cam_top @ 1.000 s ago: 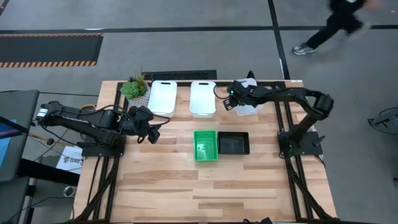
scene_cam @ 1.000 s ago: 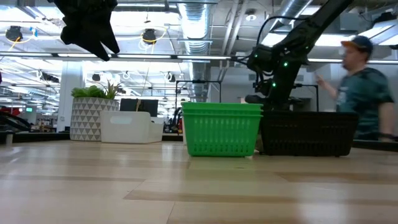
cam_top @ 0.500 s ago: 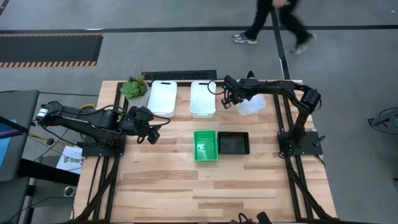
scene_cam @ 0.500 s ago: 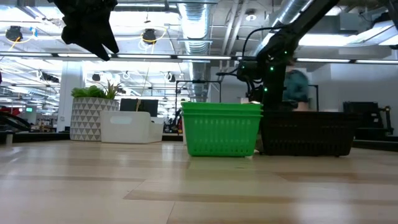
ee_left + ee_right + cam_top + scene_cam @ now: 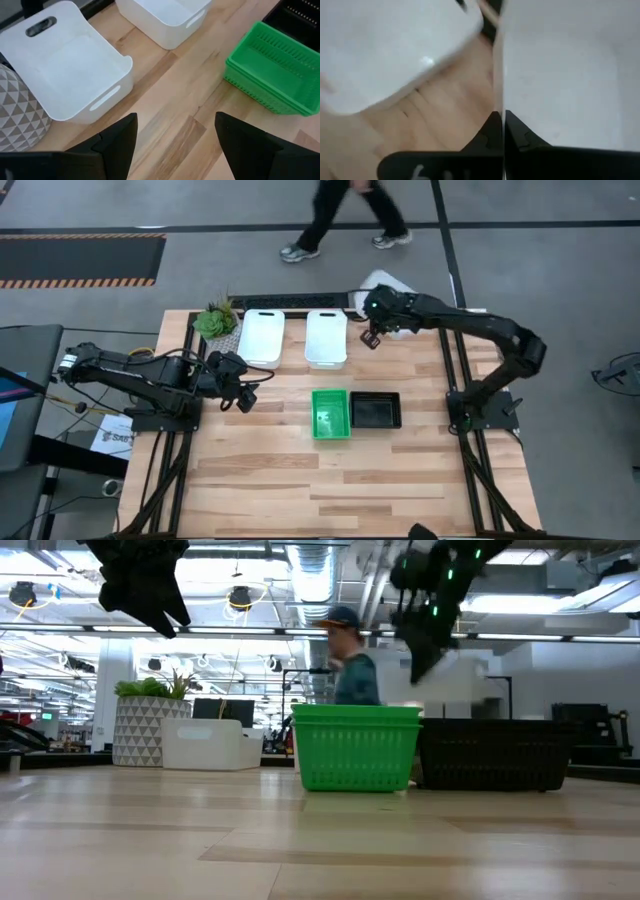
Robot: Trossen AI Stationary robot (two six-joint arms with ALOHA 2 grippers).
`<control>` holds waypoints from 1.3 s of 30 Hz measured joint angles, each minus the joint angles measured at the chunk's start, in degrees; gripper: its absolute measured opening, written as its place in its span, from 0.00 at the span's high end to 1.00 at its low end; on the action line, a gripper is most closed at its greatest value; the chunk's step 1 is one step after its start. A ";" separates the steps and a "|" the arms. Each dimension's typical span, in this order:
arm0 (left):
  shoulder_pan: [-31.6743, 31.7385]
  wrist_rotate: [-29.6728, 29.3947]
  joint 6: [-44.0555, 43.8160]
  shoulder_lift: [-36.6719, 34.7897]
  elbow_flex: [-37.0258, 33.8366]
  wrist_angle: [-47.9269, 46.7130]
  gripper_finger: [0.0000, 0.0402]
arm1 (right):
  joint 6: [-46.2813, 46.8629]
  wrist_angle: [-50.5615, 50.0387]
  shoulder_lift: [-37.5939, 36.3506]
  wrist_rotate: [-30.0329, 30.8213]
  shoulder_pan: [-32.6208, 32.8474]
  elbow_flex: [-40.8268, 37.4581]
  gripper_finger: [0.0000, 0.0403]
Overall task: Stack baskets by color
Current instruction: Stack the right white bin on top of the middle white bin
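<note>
Two white baskets rest flat on the table's far side. A third white basket hangs in the air at the far right, with my right gripper shut on it. At mid-table a green basket stack stands beside a black basket. My left gripper hovers open over the left of the table, near the left white basket, touching nothing. My right gripper pinches the raised white basket's side wall, one finger inside the basket and one outside. The fingers slant down from above. The basket is lifted clear of the table, above the level of the black basket's rim.
A potted plant stands at the far left corner. A person walks on the floor beyond the far edge. The near half of the table is bare wood.
My right gripper has shut on the wall of the rightmost white basket, rolled its wrist and gone up, and the basket has been lifted clear of the table. A person has walked leftward behind the table.
</note>
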 joint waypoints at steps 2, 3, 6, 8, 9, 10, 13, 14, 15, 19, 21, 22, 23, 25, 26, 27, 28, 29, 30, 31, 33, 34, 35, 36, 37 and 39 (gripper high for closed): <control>0.00 -0.58 -0.14 0.00 0.00 0.07 0.37 | -10.35 -0.02 -1.80 -0.42 0.86 1.80 0.99; 0.00 -0.75 -0.32 0.00 0.00 0.06 0.37 | -17.44 -0.22 -2.41 -0.56 1.30 2.47 0.99; 0.00 -0.89 -0.49 0.00 0.00 0.07 0.37 | -41.84 -0.14 -3.04 -1.41 2.56 3.41 0.99; -0.02 -0.90 -0.88 0.00 0.00 0.09 0.37 | -58.16 -0.45 -2.99 -1.38 3.41 3.48 0.99; -0.02 -0.92 -1.03 0.00 0.00 0.09 0.37 | -65.50 -0.39 -2.70 -1.40 3.63 3.48 0.99; -0.02 -0.98 -1.30 0.00 0.00 0.09 0.37 | -71.41 -0.22 -2.33 -1.48 3.65 3.52 1.00; -0.02 -1.72 -1.42 0.00 0.00 0.11 0.37 | -82.41 -0.24 -0.65 -1.88 3.79 3.52 1.00; -0.02 -2.07 -1.42 0.00 0.00 0.15 0.37 | -84.82 -0.15 -0.18 -1.87 4.00 3.51 1.00; -0.02 -2.55 -1.43 0.00 0.01 0.14 0.37 | -87.09 -0.20 0.32 -1.75 4.13 3.48 1.00; -0.02 -5.14 -1.52 -0.02 0.02 0.15 0.37 | -92.64 3.09 1.75 -2.58 5.60 3.48 1.00; -0.01 -5.51 -2.05 -0.02 0.02 0.15 0.37 | -95.77 3.43 2.37 -4.31 6.15 3.48 1.00; -0.02 -5.59 -2.36 0.00 0.02 0.15 0.37 | -97.16 3.76 2.80 -5.31 6.42 3.48 0.99; -0.02 -5.66 -2.70 -0.02 0.02 0.13 0.37 | -98.27 3.89 3.37 -6.13 6.61 3.48 0.99; -0.02 -5.75 -3.38 -0.02 0.02 0.15 0.37 | -100.36 4.14 4.40 -7.17 6.72 3.48 0.99; -0.02 -5.75 -3.57 -0.02 0.02 0.15 0.37 | -101.25 4.16 5.03 -7.26 6.69 3.48 1.00; -0.02 -5.77 -3.92 -0.02 0.02 0.15 0.37 | -101.79 4.23 5.67 -7.26 6.44 3.48 1.00; -0.02 -5.77 -4.15 -0.02 0.02 0.15 0.37 | -101.82 4.34 6.28 -7.45 6.12 3.48 1.00; -0.02 -5.76 -4.40 -0.02 0.02 0.15 0.37 | -101.86 4.23 6.86 -7.77 5.77 3.48 0.99; -0.02 -5.77 -4.46 -0.02 0.02 0.15 0.37 | -102.00 4.17 7.39 -8.17 5.48 3.48 0.99; -0.02 -5.77 -4.44 -0.02 0.02 0.15 0.37 | -102.02 4.21 7.96 -8.72 5.16 3.50 0.99; -0.02 -6.23 -4.46 0.00 0.02 0.13 0.37 | -101.99 3.77 8.53 -10.93 4.48 3.46 0.99; -0.02 -6.98 -4.46 -0.02 0.02 0.13 0.37 | -102.43 4.12 8.79 -11.32 4.33 3.48 0.99; -0.02 -7.73 -4.46 0.00 0.02 0.13 0.37 | -103.33 4.70 8.92 -11.65 4.30 3.48 1.00; -0.02 -8.40 -4.47 0.00 0.02 0.09 0.37 | -104.22 4.64 8.92 -11.78 4.27 3.48 1.00; -0.02 -8.95 -4.50 -0.01 0.02 0.08 0.37 | -104.95 4.60 8.92 -11.85 4.14 3.48 0.99; -0.02 -9.68 -4.51 0.01 0.02 0.03 0.37 | -105.41 5.63 8.92 -12.69 4.15 3.48 0.99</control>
